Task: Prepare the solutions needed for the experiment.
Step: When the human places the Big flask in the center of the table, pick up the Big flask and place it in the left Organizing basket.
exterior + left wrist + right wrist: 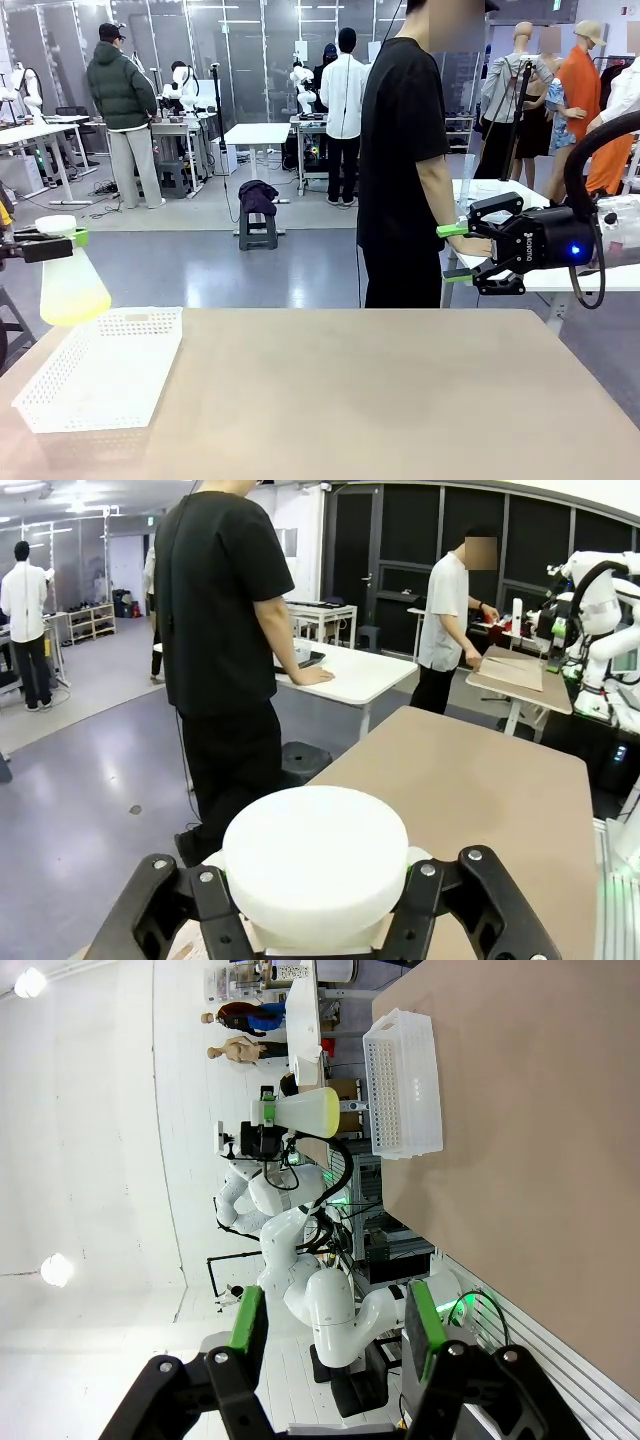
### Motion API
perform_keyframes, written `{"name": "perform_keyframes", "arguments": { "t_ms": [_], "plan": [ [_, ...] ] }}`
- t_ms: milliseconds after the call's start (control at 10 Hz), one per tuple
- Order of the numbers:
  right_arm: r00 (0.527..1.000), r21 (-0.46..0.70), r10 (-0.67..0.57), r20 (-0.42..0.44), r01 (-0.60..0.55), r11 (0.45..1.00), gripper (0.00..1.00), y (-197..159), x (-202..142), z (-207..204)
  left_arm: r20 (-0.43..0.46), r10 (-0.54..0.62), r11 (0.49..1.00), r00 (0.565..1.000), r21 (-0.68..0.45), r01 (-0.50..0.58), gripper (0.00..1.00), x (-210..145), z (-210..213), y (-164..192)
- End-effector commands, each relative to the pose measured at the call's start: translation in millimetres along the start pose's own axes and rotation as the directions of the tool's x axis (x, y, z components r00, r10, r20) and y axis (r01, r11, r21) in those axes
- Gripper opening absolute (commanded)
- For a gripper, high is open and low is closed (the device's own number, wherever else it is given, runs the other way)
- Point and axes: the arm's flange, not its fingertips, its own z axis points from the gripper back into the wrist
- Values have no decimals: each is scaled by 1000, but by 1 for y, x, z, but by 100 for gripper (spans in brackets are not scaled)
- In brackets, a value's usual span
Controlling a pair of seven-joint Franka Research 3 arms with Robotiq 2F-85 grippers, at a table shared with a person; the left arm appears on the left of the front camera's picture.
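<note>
Gripping a conical flask (70, 280) by its neck, the left gripper (62, 240) is holding the yellow-green solution (72, 303) above a white basket (105, 370). Its wrist view is showing the flask's white cap (316, 865) between clamped fingers. The right gripper (335, 1335) is hanging with jaws apart, empty.

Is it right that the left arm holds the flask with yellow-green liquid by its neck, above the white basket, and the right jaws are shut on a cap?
Not quite. The right gripper holds nothing; its jaws stand open, as the front view shows. The rest is right: the left gripper holds the flask with yellow-green liquid by its neck, above the white basket.
</note>
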Motion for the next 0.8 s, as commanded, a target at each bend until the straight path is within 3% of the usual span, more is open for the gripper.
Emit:
{"name": "perform_keyframes", "arguments": {
  "t_ms": [0,400,700],
  "plan": [
    [1000,2,5,9,-5,1000,70,1,-1,-1,6,-58,998,998,-36,58,22,-5,9,19],
    [1000,2,5,9,-5,1000,70,1,-1,-1,4,-57,991,998,-121,57,22,-38,4,51],
    [1000,2,5,9,-5,1000,70,1,-1,-1,73,-54,979,996,-195,68,22,-69,-1,69]
  ]
}}
